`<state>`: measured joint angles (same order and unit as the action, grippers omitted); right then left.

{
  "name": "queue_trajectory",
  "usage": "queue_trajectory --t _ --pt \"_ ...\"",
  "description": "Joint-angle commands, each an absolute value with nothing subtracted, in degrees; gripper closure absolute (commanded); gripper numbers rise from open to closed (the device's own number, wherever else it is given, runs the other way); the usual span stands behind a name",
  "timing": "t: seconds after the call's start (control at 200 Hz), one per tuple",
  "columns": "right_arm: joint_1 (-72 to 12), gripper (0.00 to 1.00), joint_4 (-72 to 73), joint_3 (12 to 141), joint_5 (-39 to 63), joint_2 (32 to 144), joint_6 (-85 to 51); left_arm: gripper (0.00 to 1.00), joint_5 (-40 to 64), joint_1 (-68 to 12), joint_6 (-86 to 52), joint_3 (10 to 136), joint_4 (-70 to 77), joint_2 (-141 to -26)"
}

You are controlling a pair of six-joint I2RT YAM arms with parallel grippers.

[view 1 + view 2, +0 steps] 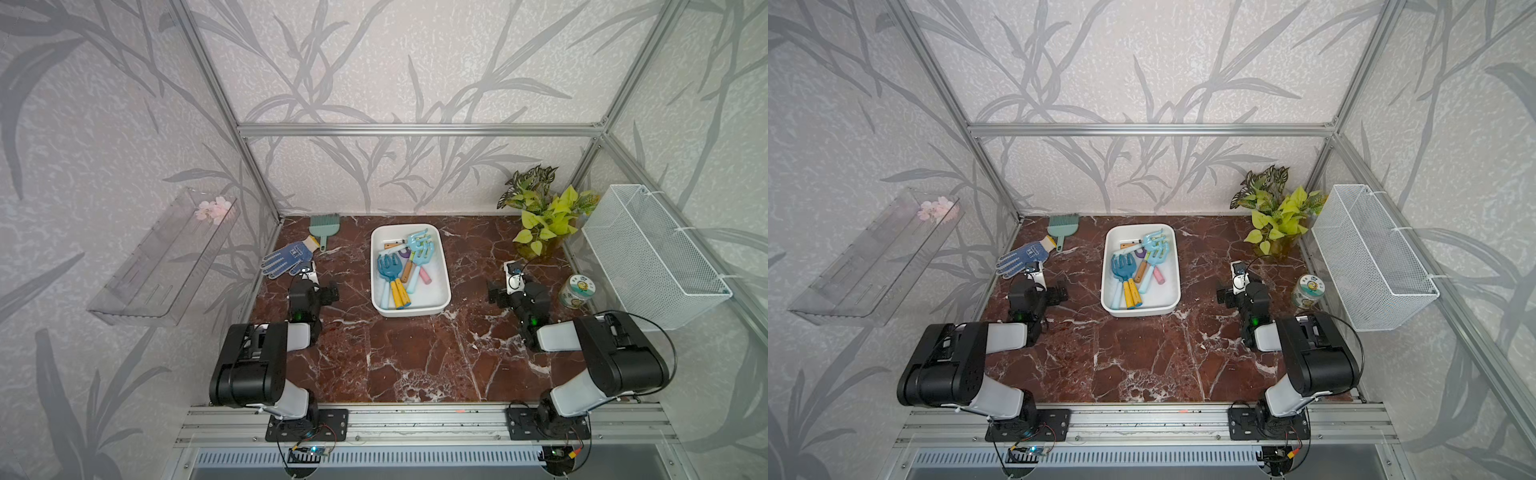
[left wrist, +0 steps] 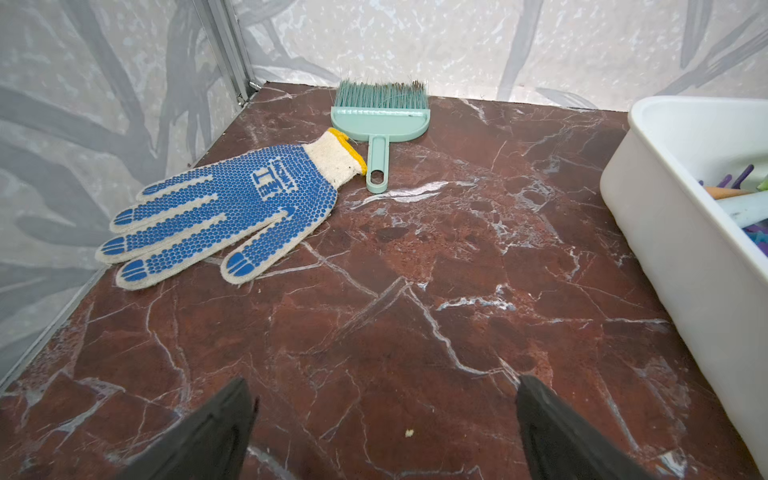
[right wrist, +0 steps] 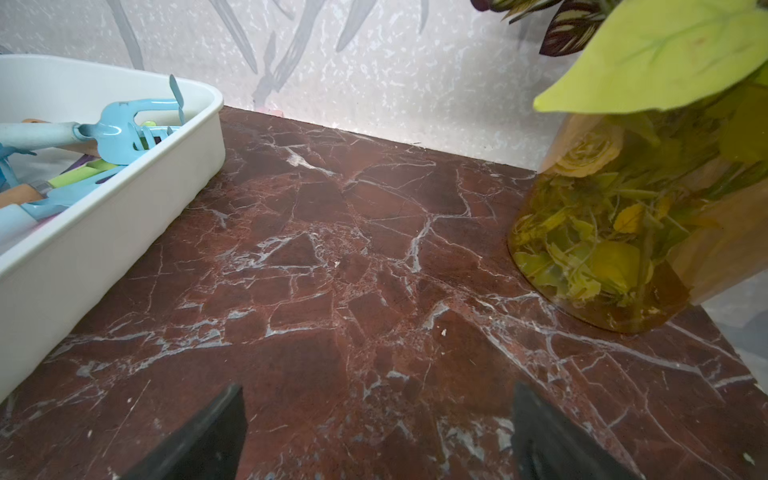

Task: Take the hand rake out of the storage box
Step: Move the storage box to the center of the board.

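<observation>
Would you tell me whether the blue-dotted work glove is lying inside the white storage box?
No, the glove lies on the table beside the brush, outside the storage box.

Mirror poses: left arm (image 1: 249,365) and right arm (image 1: 615,357) are both folded, elbows swung out to the sides, forearms angled back in and forward, wrists pitched down. The left gripper (image 2: 384,386) has its jaws spread wide with nothing between them. The right gripper (image 3: 376,388) is the same: wide apart, empty. Arms well apart.

Overhead pair; wrists beside storage box (image 2: 681,274)
</observation>
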<state>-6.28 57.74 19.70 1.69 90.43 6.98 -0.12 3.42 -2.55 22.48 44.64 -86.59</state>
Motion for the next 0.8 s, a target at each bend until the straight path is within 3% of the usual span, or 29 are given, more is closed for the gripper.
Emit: queue_trajectory --t 0.0,0.22,0.385,0.795 --pt "-6.57 0.01 62.78 17.87 5.69 90.94 8.22 0.01 -0.27 3.23 -2.28 23.65 45.80 -87.19" --pt "-6.46 0.01 61.34 18.53 5.92 90.88 8.26 0.01 -0.11 3.38 -2.33 23.64 45.84 -87.19" --pt "-6.42 0.01 56.03 21.29 -0.61 90.71 5.72 0.01 -0.18 3.28 -2.24 23.63 45.85 -87.19" --pt "-6.50 0.01 58.53 20.00 -2.02 90.70 5.32 0.01 -2.02 3.21 -2.90 22.36 47.45 -86.43"
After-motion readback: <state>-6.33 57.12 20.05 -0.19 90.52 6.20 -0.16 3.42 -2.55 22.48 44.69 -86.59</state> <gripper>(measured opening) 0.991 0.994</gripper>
